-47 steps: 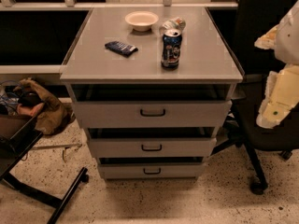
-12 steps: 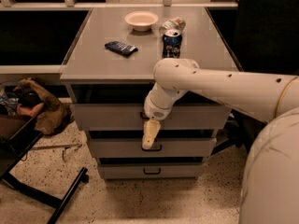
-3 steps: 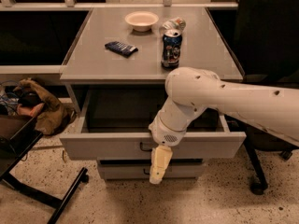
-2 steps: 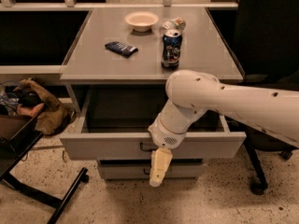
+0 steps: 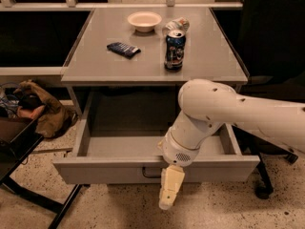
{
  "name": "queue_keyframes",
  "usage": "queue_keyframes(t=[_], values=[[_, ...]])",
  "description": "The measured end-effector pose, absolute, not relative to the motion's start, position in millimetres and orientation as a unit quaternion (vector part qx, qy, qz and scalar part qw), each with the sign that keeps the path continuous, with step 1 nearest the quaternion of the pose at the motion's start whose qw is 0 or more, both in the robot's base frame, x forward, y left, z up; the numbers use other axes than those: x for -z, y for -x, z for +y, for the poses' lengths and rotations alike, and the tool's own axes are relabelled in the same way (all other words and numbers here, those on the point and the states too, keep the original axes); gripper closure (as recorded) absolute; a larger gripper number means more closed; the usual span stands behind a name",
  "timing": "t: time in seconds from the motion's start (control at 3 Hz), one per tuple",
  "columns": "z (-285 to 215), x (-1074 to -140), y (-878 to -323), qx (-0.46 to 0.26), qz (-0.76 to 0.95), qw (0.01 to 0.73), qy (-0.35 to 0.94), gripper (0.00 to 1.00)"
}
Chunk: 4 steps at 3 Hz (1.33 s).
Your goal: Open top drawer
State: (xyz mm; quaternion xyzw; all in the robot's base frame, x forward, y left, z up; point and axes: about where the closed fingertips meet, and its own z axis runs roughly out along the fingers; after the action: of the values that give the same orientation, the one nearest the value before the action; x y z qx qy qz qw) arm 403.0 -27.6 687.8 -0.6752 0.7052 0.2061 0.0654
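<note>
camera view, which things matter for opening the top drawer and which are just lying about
Job: top drawer, pulled out; its handle; end effector, hanging just before the front panel by the handle.
Lying about: white bowl, soda can, dark packet, all on the cabinet top.

The white arm (image 5: 259, 116) reaches in from the right edge, bends at a rounded elbow (image 5: 205, 101) and drops to a thick wrist (image 5: 183, 147). Below the wrist the cream gripper (image 5: 170, 190) hangs pointing down, low in the middle of the view.

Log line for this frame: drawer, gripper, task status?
top drawer: open | gripper: hanging before its front panel, beside handle | task: still under way
</note>
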Motion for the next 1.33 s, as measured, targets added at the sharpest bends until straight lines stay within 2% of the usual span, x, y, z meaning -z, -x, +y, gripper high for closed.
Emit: queue_keyframes(t=[0.67,1.0,1.33], values=[[-24,-681,-391,-0.23,0.697,0.053,0.677,0.0],[-29,-684,-367,-0.248,0.698,0.033,0.671,0.0],[-52,-727,-317,-0.252,0.716,0.009,0.651,0.0]])
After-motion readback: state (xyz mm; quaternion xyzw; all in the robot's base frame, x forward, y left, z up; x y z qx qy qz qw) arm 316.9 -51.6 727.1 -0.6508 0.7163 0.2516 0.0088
